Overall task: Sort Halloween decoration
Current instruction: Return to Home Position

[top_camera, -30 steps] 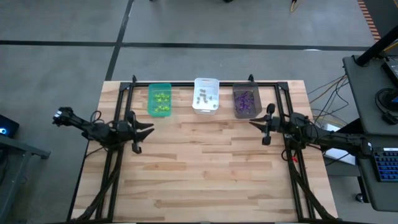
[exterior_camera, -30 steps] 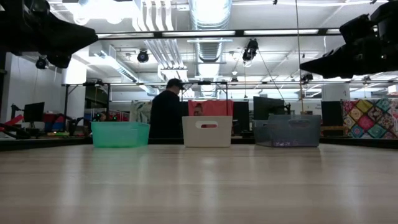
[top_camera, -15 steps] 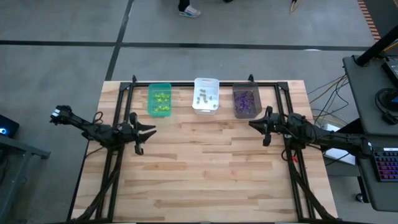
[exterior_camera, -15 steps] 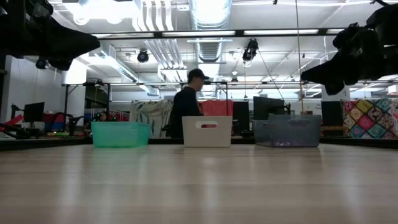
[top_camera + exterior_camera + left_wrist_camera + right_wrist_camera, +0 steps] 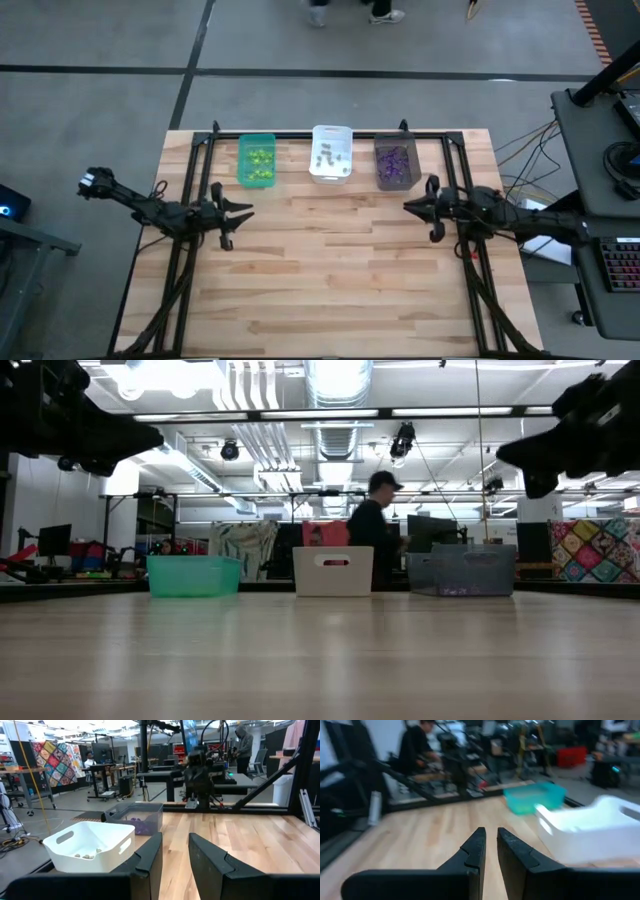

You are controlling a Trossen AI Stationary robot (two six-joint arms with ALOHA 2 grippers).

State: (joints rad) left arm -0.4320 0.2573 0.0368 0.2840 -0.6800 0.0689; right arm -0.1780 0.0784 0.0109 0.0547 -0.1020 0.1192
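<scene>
Every trinket (image 5: 396, 160) already lies in a bin (image 5: 331, 170), beyond both sets of fingertips. The left gripper (image 5: 244, 208) and right gripper (image 5: 409, 206) hold nothing, fingers narrowly parted.

The room is a large workshop with a grey floor (image 5: 100, 40) around the wooden table (image 5: 330, 290). Long ceiling lamps (image 5: 300, 413) and silver ducts (image 5: 335, 390) hang above. A person (image 5: 375, 525) in dark clothes walks behind the table. A colourful quilt (image 5: 595, 550) hangs at one side. Desks with monitors (image 5: 52, 540) stand farther back.
</scene>
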